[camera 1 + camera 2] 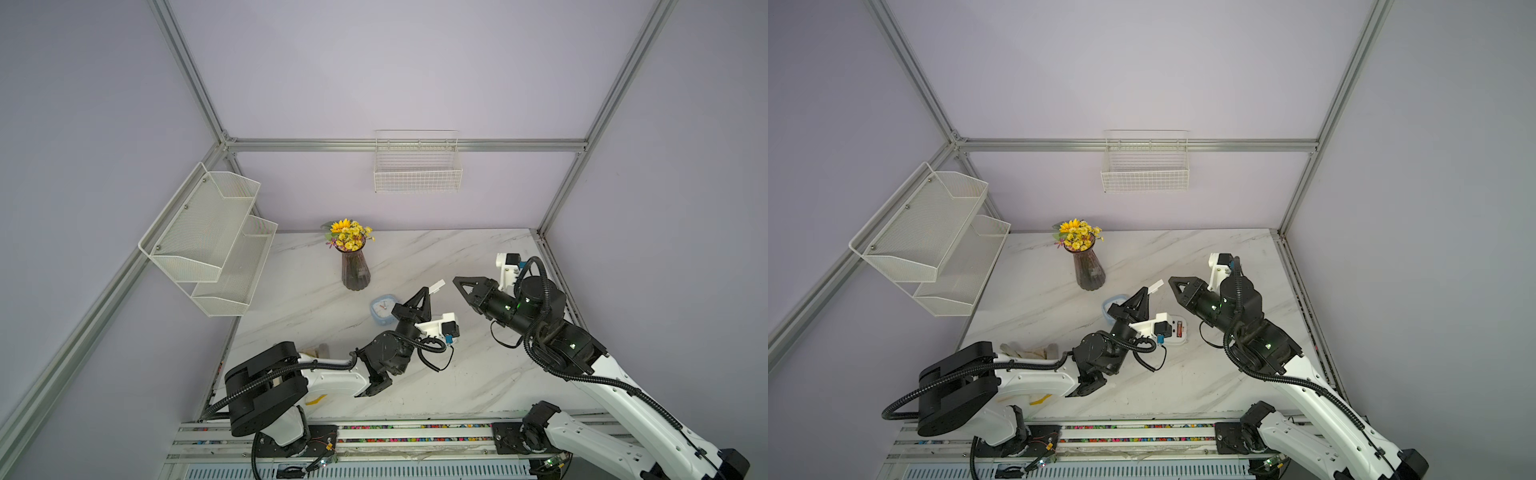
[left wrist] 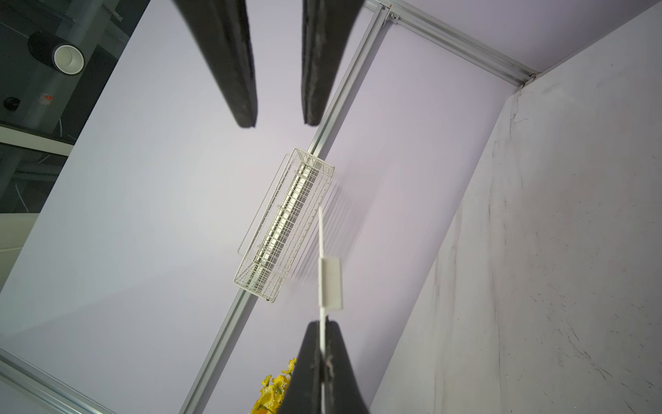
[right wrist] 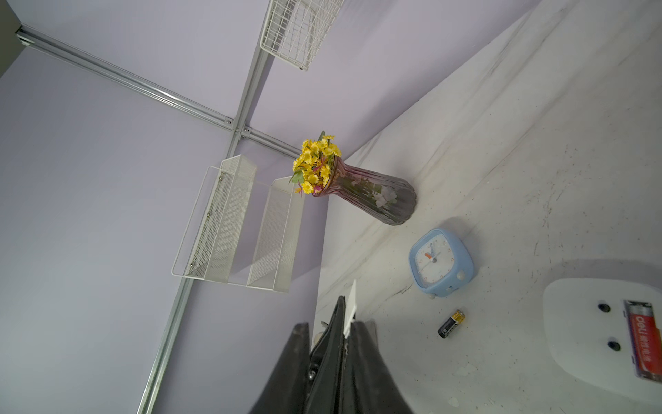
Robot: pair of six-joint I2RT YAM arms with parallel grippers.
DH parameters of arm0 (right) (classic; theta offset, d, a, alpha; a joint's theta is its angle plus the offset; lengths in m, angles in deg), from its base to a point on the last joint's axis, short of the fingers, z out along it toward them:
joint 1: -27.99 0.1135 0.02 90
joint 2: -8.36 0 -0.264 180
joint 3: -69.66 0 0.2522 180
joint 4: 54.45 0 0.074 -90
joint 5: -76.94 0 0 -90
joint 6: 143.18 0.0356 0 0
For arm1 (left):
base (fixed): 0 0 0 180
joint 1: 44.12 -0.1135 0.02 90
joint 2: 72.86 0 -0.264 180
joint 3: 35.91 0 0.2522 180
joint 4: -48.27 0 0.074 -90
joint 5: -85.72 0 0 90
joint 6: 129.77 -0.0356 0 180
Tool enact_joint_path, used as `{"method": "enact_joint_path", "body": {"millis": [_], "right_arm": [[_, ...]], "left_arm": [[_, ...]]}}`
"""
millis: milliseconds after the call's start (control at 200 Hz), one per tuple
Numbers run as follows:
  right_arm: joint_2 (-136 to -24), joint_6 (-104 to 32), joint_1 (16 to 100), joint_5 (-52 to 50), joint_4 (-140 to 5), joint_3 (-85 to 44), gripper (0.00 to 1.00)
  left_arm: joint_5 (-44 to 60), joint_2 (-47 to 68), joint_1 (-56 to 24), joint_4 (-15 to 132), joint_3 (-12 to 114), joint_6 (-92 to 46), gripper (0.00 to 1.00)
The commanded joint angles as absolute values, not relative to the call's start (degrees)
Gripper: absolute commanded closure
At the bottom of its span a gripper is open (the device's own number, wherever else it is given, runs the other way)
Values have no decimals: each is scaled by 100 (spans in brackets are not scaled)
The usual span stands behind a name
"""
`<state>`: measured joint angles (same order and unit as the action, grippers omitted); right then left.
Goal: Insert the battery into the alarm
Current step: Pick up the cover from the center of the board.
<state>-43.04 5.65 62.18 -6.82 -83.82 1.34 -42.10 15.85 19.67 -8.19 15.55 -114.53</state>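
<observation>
A white mesh shelf point(image 1: 212, 237) hangs on the left wall. On the marble table point(image 1: 457, 374) to its right stands a ribbed vase point(image 1: 355, 270) of yellow flowers point(image 1: 349, 235). Just in front of the vase the blue clock point(image 1: 383, 309) lies face up. Over the clock's right edge the left gripper point(image 1: 427, 289) points up and away from the base. Its fingers point(image 2: 310, 358) are pressed together on a thin white plate point(image 2: 330, 283), which looks like a battery cover, though it is seen edge-on. Right of that arm's wrist the white alarm point(image 1: 1177, 341) lies flat on the table, partly hidden in both top views. A red battery point(image 3: 644, 346) sits in its slot. In the right wrist view a black battery point(image 3: 452, 323) lies loose on the table between the clock and the alarm, touching neither. Farthest right, the right gripper point(image 1: 456, 281) hangs above the table with its tip facing the plate, near it but apart. Its fingers point(image 2: 236, 71) stand a modest gap apart with nothing between them.
</observation>
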Motion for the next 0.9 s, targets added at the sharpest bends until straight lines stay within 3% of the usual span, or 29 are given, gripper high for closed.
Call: {"method": "enact_joint_path", "body": {"millis": [0,355,790,895], "right_arm": [[-4550,441,6227,-388,-8253,93,76],[-4723,570,6227,-188,-8014,116,76],[-4891,593,6227,-238,-8254,80,100],[-4903,571,6226,-277,-8307,66,100]], "left_arm": [[-4230,1393,1998,-1171,1565,-11686,100],[-4181,1389,2097,-1076,1551,-11799,100],[-4190,1405,2134,-1074,1565,-11807,100],[-4181,1406,2136,-1092,1558,-11799,100]]}}
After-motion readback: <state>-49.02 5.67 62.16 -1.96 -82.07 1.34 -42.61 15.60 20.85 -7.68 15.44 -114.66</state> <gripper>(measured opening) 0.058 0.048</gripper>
